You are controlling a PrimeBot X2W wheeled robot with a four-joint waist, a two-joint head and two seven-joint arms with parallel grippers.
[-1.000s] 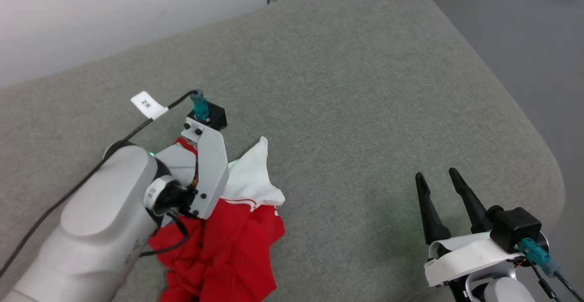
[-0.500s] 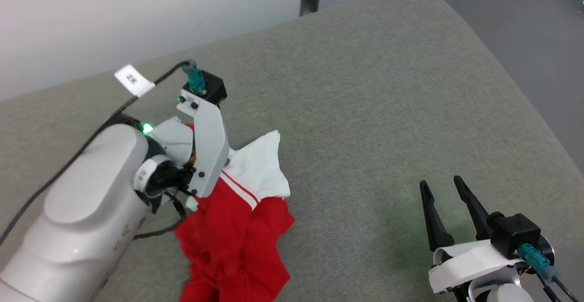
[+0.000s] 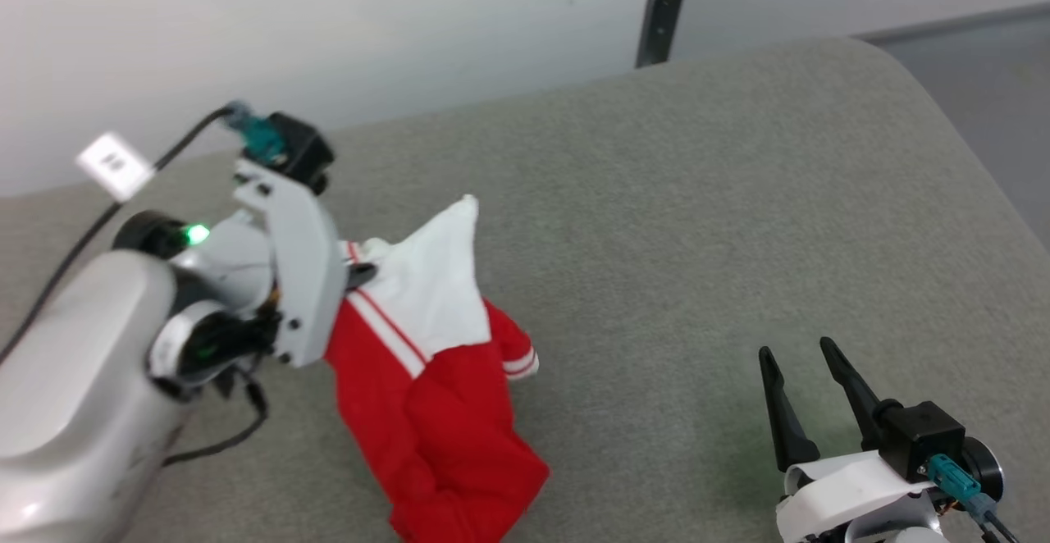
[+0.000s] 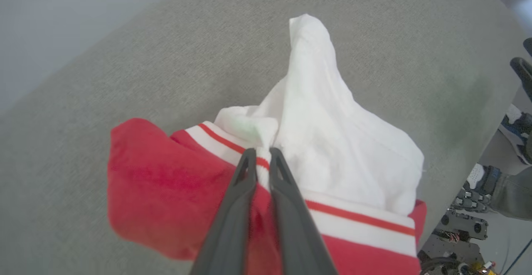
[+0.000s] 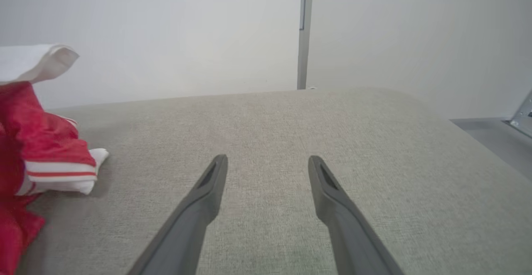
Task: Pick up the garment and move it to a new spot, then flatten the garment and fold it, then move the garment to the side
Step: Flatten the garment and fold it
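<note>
left gripper (image 4: 261, 154): pinching garment (image 4: 332, 142) at striped sleeve seam. right gripper (image 3: 797, 348): spread, well apart to its right. grey cushion (image 3: 697, 198) beneath both. white cable tag (image 3: 115, 166) behind left wrist, writing blurred.

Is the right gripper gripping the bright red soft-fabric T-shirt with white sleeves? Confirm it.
No, the right gripper stands open over bare grey upholstery, apart from the red T-shirt.

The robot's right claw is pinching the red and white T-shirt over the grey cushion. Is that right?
No, the left claw is pinching the red and white T-shirt over the grey cushion; the left wrist view shows it. The right claw is open and empty.
</note>
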